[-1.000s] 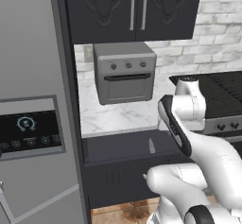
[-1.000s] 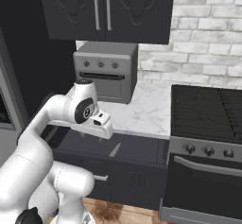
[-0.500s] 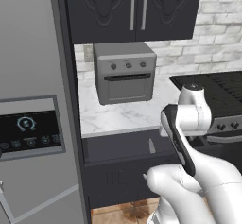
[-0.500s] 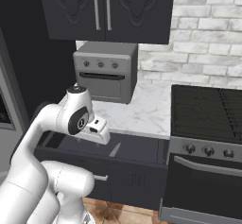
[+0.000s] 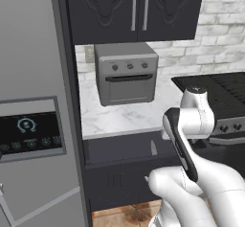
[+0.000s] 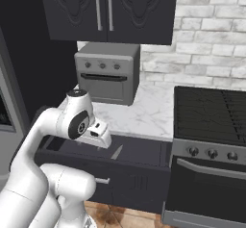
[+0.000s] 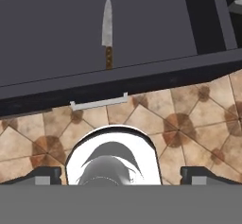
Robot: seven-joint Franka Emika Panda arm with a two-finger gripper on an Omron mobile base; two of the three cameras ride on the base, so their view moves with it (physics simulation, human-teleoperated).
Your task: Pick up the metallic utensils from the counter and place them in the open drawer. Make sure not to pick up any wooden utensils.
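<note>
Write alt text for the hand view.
A knife with a silver blade and brown handle lies inside the open dark drawer, seen from above. The drawer's silver bar handle sits over brown tiled floor.

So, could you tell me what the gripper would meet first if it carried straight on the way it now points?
Probably the tiled floor just in front of the open drawer. The open gripper points down past the drawer's front, with the knife lying inside, further along; depth is hard to judge.

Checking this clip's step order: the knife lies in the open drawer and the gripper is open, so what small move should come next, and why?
Probably lift the open gripper up, clear of the drawer: the knife already lies flat inside, apart from the fingers.
</note>
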